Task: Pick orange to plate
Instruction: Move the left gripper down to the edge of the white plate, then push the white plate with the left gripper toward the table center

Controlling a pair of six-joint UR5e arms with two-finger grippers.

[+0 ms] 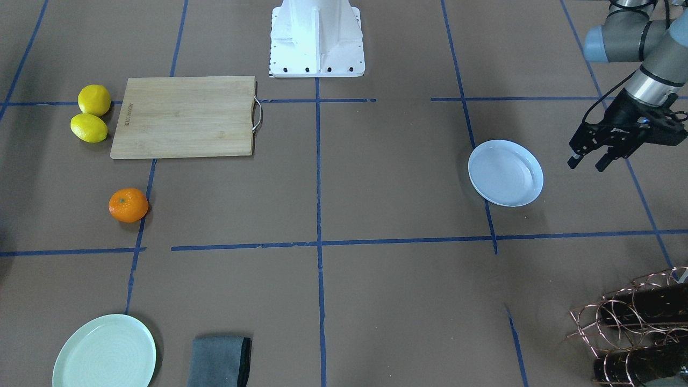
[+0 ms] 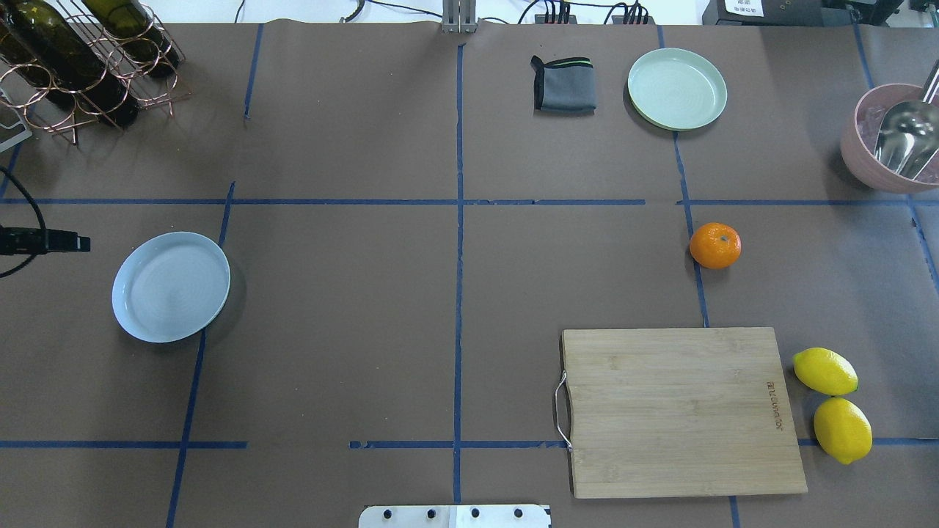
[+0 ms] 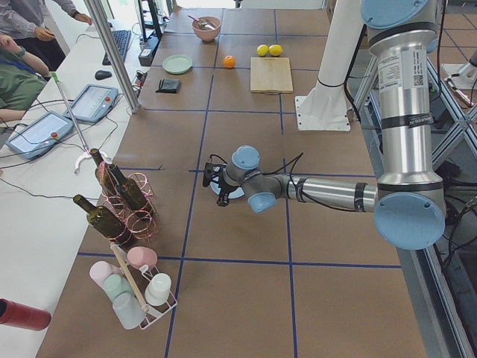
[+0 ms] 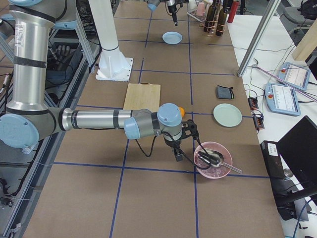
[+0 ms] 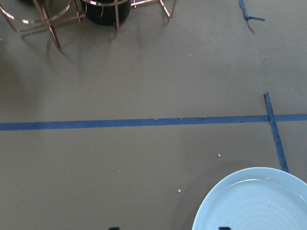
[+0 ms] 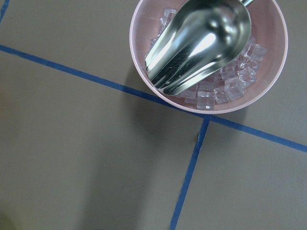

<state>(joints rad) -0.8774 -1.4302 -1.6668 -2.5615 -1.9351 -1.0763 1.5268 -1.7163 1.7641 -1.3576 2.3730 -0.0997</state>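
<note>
Cutting board (image 1: 185, 115): burned-in mark (image 1: 128, 115) along the short edge away from the handle, a single line of capitals. The letters are too small to read in the front or overhead view.
Left arm (image 3: 402, 112): white sticker (image 3: 406, 71) on the upright tube, with a square code block and fine print. Print not legible.
Black box (image 2: 763, 9) beyond the table's far edge: white label, unreadable.
No text could be read.

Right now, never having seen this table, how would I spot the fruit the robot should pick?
Find the rectangular bamboo cutting board on the robot's right half of the brown table. Beyond its far edge, beside a blue tape line, sits a small round fruit. Unlike the two yellow lemons by the board, it's bright orange.
</note>
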